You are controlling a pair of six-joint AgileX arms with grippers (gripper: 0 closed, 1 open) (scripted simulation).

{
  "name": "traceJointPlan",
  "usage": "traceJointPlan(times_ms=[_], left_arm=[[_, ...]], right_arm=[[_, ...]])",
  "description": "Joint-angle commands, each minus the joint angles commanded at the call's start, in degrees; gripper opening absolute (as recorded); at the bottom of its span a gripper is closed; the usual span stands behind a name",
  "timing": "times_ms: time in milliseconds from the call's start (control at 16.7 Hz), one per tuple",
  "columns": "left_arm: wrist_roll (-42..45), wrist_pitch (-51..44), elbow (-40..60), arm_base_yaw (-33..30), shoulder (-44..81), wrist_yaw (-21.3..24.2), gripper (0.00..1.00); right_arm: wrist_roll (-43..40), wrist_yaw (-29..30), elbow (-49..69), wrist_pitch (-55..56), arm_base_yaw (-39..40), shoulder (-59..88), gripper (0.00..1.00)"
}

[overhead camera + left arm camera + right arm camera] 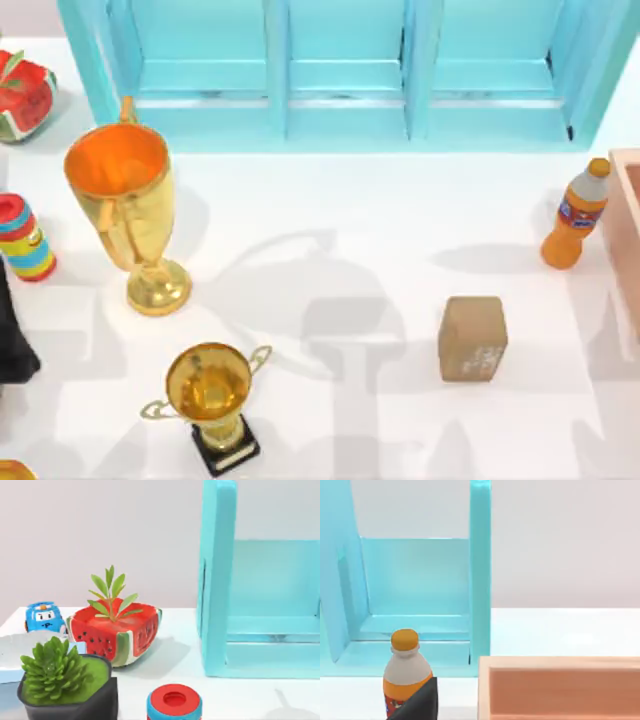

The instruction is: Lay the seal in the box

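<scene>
The seal (472,339) lies nearest below the overhead camera, flat on the white bench (330,270), right of centre, white markings on its near face. I cannot tell how either tool stands. It looks stiff, light and smooth; its two flat sides seem the best hold. The box (627,225) sits well apart at the right edge, beside the orange drink bottle (576,215).
</scene>
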Motion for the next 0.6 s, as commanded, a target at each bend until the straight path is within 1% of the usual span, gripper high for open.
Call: traceJointPlan(times_ms=[180, 300, 420, 600], left_arm=[[0.0, 0.0, 0.0, 0.0, 0.0, 0.0, 1.00], [0.0, 0.0, 0.0, 0.0, 0.0, 0.0, 1.00], [0.0, 0.0, 0.0, 0.0, 0.0, 0.0, 1.00], [0.0, 0.0, 0.0, 0.0, 0.0, 0.0, 1.00]], right_arm=[[0.5, 0.0, 0.6, -0.5, 0.5, 0.6, 1.00], [2.9, -0.1, 3.7, -3.0, 3.0, 3.7, 1.00], [6.6, -0.1, 9.1, -7.4, 6.9, 9.2, 1.00], [13.5, 0.0, 21.3, -16.7, 14.2, 22.0, 1.00]])
